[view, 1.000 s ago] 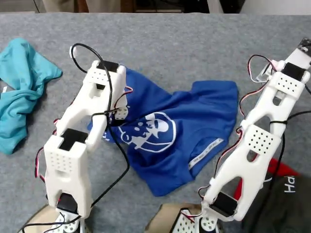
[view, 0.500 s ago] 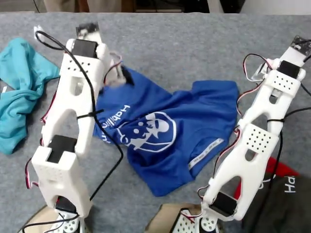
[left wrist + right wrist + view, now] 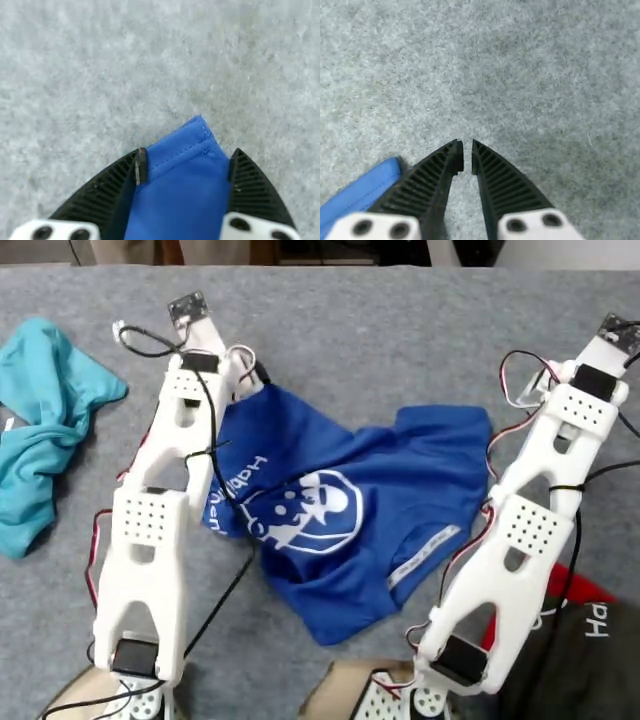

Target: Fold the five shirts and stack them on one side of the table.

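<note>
Our left gripper [image 3: 187,159], jaws apart, straddles the limp blue shirt [image 3: 180,200] at its hemmed corner, where we'd pinch; right gripper [image 3: 467,150] nearly closed, empty.

A grey, felt-like surface [image 3: 400,350] is stretching across the whole scene, and in the two wrist views its nap is showing as a fine, mottled fuzz. Soft, even light is falling on it and casting only faint shadows. Beyond its far edge a dark gap [image 3: 350,250] is running along the room behind. There a pale beige strip [image 3: 120,250] is standing beside a brown wooden piece [image 3: 170,250], and a white patch [image 3: 570,252] is showing at the far right corner. At the near edge two tan boards [image 3: 65,690] are lying on the grey cover.
</note>
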Controlling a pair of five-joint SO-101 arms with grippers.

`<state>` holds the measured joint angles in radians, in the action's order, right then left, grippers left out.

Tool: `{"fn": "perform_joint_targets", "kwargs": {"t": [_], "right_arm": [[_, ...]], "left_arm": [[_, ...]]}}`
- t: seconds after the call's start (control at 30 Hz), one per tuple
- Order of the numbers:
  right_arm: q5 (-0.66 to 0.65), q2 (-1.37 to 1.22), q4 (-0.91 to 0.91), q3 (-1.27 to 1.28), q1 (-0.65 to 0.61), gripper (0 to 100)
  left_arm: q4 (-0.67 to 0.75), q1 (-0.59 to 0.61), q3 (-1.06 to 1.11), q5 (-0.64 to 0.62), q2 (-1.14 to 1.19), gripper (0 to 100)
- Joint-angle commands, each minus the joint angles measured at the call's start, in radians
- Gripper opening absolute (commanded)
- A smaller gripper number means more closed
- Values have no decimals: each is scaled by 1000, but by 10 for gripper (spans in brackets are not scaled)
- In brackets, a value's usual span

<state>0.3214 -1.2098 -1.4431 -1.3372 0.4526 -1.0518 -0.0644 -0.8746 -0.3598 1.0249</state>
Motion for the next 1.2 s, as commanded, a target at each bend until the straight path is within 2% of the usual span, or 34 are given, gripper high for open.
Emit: {"fn": "perform_joint_targets", "kwargs": {"t": [0.0, 0.13, 0.33, 0.5, 0.67, 0.73, 0.83, 0.97, 1.07, 1.17], "right_arm": [[-6, 4, -5, -51, -16, 55], [-6, 4, -5, -51, -16, 55], [-6, 4, -5, -51, -16, 55], [-6, 4, -5, -51, -16, 55], [-8, 4, -5, -51, -16, 55], [-8, 4, -5, -51, -16, 55], [-8, 4, -5, -51, -16, 55], [-8, 4, -5, -51, -16, 55], [-8, 4, -5, -51, -16, 55], [-8, 4, -5, -51, -16, 55]], "left_arm": [[-172, 14, -233, -2, 73, 268], [-308, 2, -399, 69, 168, 240], [-546, -40, -542, 184, 232, 53], [-695, -44, -621, 189, 232, 42], [-709, -34, -651, 183, 228, 43], [-709, -34, -677, 181, 229, 57], [-709, -34, -690, 166, 229, 164], [-707, -12, -726, 35, 222, 309], [-704, 8, -799, -32, 217, 318], [-635, 15, -795, -46, 214, 318]]}}
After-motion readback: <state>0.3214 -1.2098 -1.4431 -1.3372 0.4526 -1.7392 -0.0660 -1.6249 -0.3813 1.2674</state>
